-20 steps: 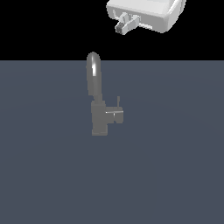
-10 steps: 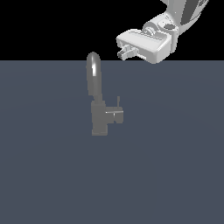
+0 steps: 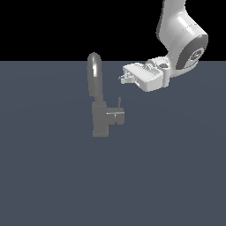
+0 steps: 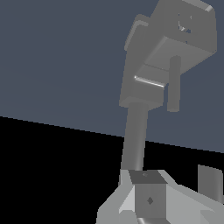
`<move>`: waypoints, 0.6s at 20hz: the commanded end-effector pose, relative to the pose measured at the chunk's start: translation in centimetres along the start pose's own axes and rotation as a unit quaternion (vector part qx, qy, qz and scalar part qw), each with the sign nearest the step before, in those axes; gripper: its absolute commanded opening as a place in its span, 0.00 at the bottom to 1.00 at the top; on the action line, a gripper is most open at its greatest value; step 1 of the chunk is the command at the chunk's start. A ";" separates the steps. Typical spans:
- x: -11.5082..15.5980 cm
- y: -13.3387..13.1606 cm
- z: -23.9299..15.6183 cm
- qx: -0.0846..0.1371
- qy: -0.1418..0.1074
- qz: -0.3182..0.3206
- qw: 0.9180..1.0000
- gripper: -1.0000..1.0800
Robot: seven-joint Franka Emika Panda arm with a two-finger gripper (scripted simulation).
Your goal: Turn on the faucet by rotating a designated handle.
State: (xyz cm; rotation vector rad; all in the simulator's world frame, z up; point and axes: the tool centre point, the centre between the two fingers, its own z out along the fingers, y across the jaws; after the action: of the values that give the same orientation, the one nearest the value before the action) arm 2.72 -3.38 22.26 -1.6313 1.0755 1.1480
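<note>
Your gripper (image 3: 121, 79) hovers apart from the faucet (image 3: 99, 110), above the handle (image 3: 116, 116) toward the exterior view's right; jaws' state you cannot tell.

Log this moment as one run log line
phase: approach | gripper: cannot tell, above handle, no contact | faucet: upright, untouched

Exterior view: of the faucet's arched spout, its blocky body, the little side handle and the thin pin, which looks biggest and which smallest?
1. Arched spout, tallest.
2. Blocky body; its split from the spout is unclear, so these two are close.
3. Handle, a short stub.
4. Pin, thinnest.
</note>
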 end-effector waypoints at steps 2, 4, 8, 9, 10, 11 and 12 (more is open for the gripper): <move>2.6 -0.3 0.6 0.032 -0.035 0.032 0.998 0.00; 3.9 -0.4 1.0 0.047 -0.052 0.048 0.996 0.00; 6.0 -0.4 1.8 0.072 -0.079 0.074 0.992 0.00; 6.4 -0.5 1.9 0.077 -0.085 0.079 0.990 0.00; 6.8 -0.5 2.1 0.081 -0.090 0.084 0.989 0.00; 7.1 -0.5 2.2 0.085 -0.094 0.088 0.988 0.00; 7.4 -0.5 2.4 0.088 -0.098 0.091 0.987 0.00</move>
State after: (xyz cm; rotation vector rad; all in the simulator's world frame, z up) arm 4.04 -2.41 15.21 -1.3018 1.1740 1.2579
